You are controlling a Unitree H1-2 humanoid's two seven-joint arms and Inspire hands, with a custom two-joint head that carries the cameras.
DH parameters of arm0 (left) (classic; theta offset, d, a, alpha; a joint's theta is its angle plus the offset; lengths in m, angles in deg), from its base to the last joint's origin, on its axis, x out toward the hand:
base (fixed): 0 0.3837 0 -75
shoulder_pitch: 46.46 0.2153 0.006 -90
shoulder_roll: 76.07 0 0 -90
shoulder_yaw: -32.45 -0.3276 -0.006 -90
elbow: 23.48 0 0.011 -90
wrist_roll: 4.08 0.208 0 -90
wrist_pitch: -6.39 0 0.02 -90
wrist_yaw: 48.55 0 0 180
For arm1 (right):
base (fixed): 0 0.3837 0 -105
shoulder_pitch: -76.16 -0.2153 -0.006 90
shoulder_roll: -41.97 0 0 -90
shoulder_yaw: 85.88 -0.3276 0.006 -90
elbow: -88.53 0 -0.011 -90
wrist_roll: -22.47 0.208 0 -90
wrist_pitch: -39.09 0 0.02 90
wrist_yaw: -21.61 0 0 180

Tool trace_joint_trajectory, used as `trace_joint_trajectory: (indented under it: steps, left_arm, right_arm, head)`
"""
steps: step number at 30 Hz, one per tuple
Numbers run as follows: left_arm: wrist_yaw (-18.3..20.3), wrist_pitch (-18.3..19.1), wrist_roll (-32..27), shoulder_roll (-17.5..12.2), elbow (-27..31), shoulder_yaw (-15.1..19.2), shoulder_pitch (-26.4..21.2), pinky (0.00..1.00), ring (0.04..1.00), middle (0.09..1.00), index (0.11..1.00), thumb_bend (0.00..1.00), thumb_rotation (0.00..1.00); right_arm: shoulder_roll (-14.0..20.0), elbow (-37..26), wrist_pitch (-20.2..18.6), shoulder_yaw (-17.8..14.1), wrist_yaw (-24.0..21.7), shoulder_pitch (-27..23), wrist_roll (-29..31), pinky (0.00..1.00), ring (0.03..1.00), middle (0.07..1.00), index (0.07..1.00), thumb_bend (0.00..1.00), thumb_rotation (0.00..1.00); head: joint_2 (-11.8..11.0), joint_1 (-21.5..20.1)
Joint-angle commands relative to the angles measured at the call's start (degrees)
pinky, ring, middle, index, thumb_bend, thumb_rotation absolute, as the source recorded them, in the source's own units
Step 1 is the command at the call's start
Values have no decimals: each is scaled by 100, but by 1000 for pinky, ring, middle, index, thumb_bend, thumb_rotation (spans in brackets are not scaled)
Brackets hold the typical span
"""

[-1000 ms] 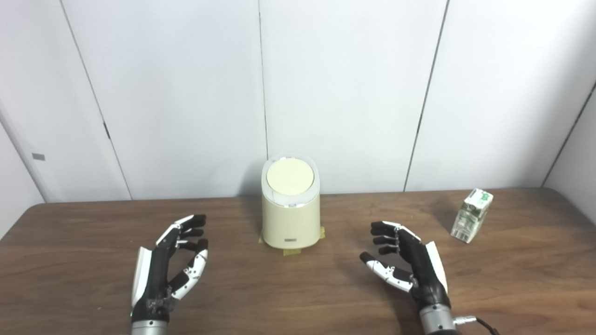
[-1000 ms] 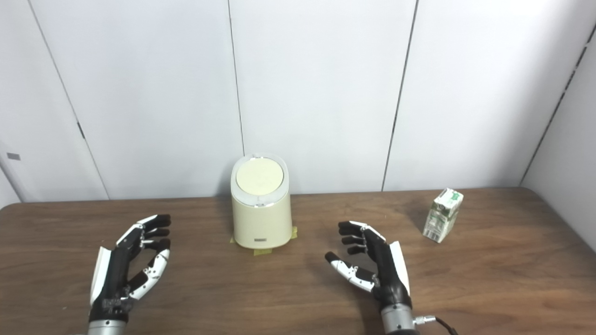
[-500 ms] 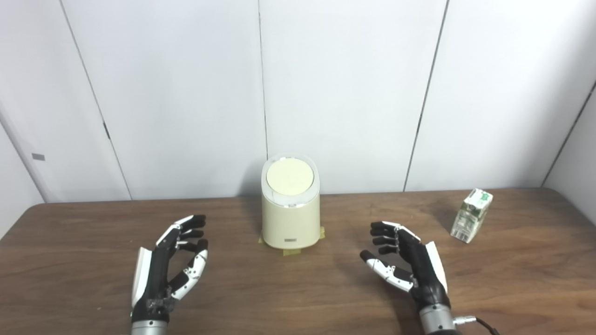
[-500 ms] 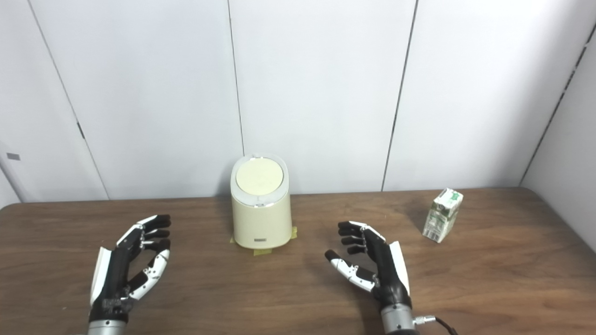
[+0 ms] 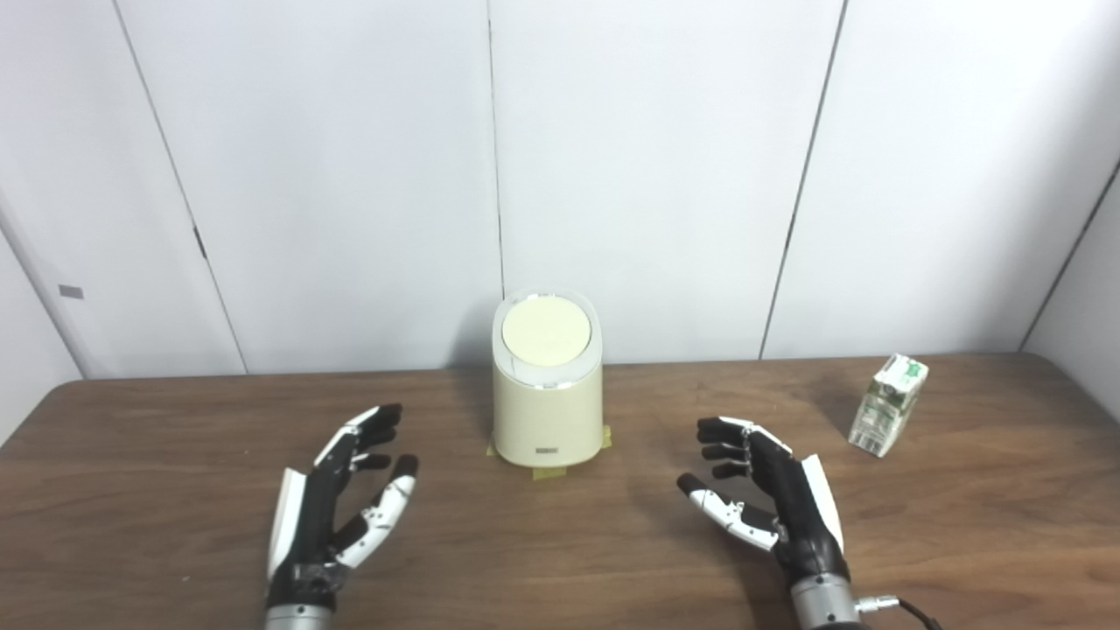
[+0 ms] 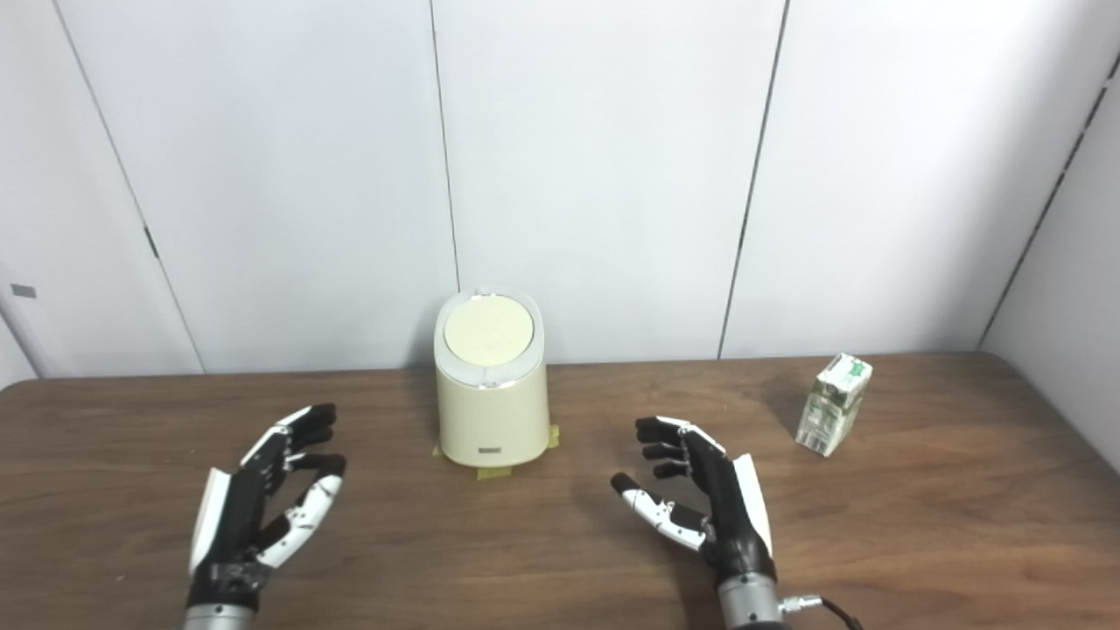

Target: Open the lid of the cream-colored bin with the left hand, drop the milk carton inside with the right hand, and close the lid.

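The cream-colored bin (image 5: 547,411) stands at the back middle of the brown table, its round lid (image 5: 545,332) shut. The green and white milk carton (image 5: 886,404) stands upright at the back right. My left hand (image 5: 337,507) is open and empty, palm turned inward, to the front left of the bin. My right hand (image 5: 770,499) is open and empty, to the front right of the bin and left of the carton. Neither hand touches anything.
Yellow tape (image 5: 549,473) marks the bin's foot. White wall panels (image 5: 647,175) rise right behind the table's far edge. The table's right edge (image 5: 1085,394) runs close past the carton.
My left hand has moved a little to the right, toward the bin, with its fingers spread a bit wider. The right hand, bin and carton have not moved.
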Motion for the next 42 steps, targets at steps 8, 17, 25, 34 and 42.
trace_joint_trajectory:
  steps: [8,17,25,34,42]
  left_arm:
    - [-175,851,606,339,329,33,-1290,873,963,988,956,622,505]
    - [-163,2029,1218,436,161,-227,-2273,998,1000,1000,1000,694,507]
    - [-88,3020,1725,501,-86,-548,-2847,1000,1000,1000,1000,755,415]
    - [-83,3806,2139,542,-673,-865,-3317,1000,1000,1000,1000,846,297]
    - [-559,3839,2481,601,-1561,-1016,-3580,1000,1000,1000,1000,809,269]
  right_arm:
    - [63,21,59,-16,-3,34,-47,605,677,699,678,330,200]
    - [101,24,84,28,-15,42,-112,590,660,688,678,324,226]
    - [138,112,187,35,-27,30,-95,582,657,688,677,319,199]
    - [212,189,265,158,80,15,-393,570,657,685,675,314,271]
    - [211,216,272,186,131,19,-403,553,640,675,674,305,235]
  head:
    - [4,22]
    - [-16,37]
    - [-27,39]
    - [-72,2]
    - [-111,22]
